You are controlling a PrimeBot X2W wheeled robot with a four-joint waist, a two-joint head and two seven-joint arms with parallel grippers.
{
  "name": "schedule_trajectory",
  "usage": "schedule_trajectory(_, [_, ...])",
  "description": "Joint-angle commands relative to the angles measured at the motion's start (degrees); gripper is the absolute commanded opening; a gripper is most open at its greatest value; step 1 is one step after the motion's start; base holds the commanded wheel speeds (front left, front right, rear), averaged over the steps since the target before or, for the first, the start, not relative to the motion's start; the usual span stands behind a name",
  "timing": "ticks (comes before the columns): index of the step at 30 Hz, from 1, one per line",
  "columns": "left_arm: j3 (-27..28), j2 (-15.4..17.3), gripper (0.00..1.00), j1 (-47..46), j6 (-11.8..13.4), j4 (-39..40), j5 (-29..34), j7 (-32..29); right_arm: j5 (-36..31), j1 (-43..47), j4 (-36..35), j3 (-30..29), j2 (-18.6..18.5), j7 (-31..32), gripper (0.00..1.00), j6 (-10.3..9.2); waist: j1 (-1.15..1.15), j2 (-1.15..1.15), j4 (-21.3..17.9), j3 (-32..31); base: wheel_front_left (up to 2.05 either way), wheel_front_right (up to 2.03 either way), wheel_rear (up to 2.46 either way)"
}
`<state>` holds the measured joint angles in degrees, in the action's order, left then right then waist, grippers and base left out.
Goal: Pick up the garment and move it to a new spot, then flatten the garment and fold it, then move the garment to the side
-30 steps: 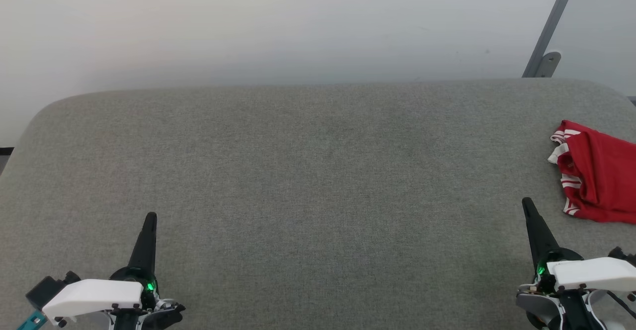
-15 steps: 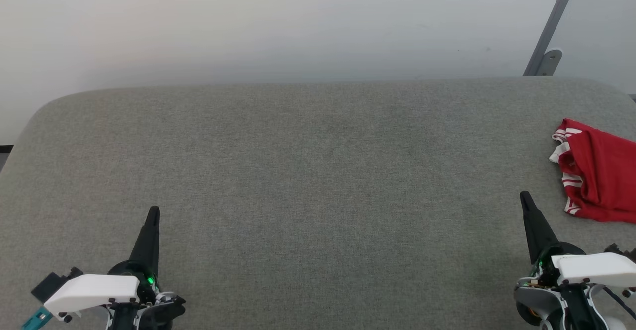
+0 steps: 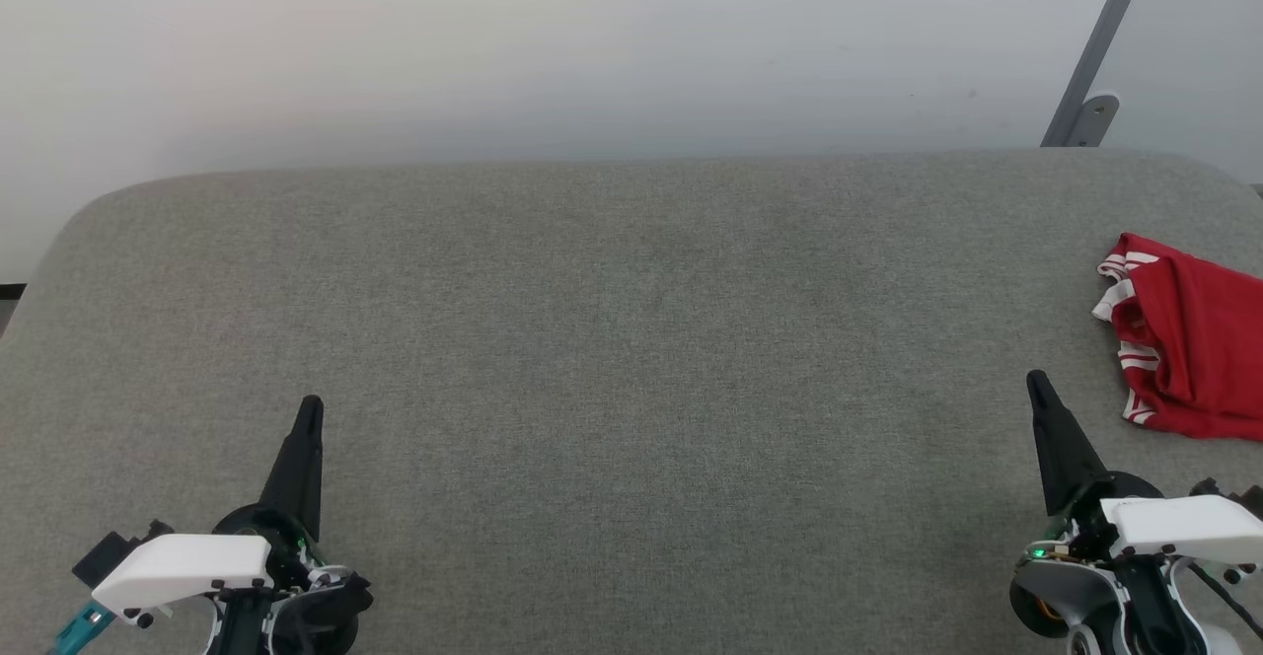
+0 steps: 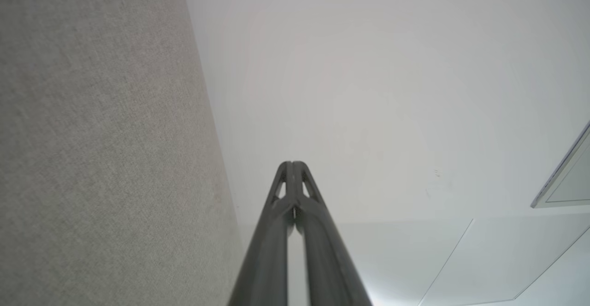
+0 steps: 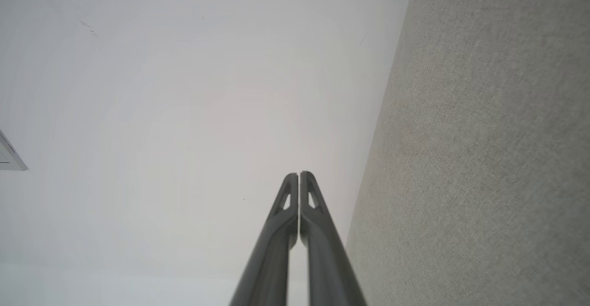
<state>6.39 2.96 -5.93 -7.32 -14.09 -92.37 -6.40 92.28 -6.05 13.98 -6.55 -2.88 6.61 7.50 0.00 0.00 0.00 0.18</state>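
No text, label, brand, number or sign can be read anywhere in these views.
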Motion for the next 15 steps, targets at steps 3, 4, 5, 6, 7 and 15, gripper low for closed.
schedule_trajectory(3, [0.15,-0.04,0.00,-0.70,-0.30,-0.03,-0.16,-0.25,0.20,-0.35,0.13,-0.05,0.10,0.12,0.00,-0.02,0.00,0.00,0.00,0.00,0.00,0.00,0.00])
schedule_trajectory(4, [0.15,-0.05,0.00,-0.70,-0.30,-0.03,-0.16,-0.25,0.20,-0.35,0.13,-0.06,0.10,0.11,0.00,-0.02,0.00,0.00,0.00,0.00,0.00,0.00,0.00])
schedule_trajectory(5, [0.15,-0.05,0.00,-0.70,-0.30,-0.03,-0.16,-0.25,0.20,-0.35,0.13,-0.04,0.10,0.11,0.00,-0.02,0.00,0.00,0.00,0.00,0.00,0.00,0.00])
schedule_trajectory(6, [0.16,-0.05,0.00,-0.70,-0.30,-0.03,-0.16,-0.26,0.20,-0.35,0.13,-0.06,0.10,0.11,0.00,-0.02,0.00,0.00,0.00,0.00,0.00,0.00,0.00])
schedule_trajectory(7, [0.16,-0.05,0.00,-0.70,-0.30,-0.03,-0.15,-0.26,0.20,-0.35,0.13,-0.05,0.10,0.11,0.00,-0.02,0.00,0.00,0.00,0.00,0.00,0.00,0.00])
schedule_trajectory(15, [0.17,-0.06,0.00,-0.71,-0.30,-0.03,-0.13,-0.27,0.20,-0.35,0.13,-0.05,0.10,0.10,0.00,-0.02,0.00,0.00,0.00,0.00,0.00,0.00,0.00])
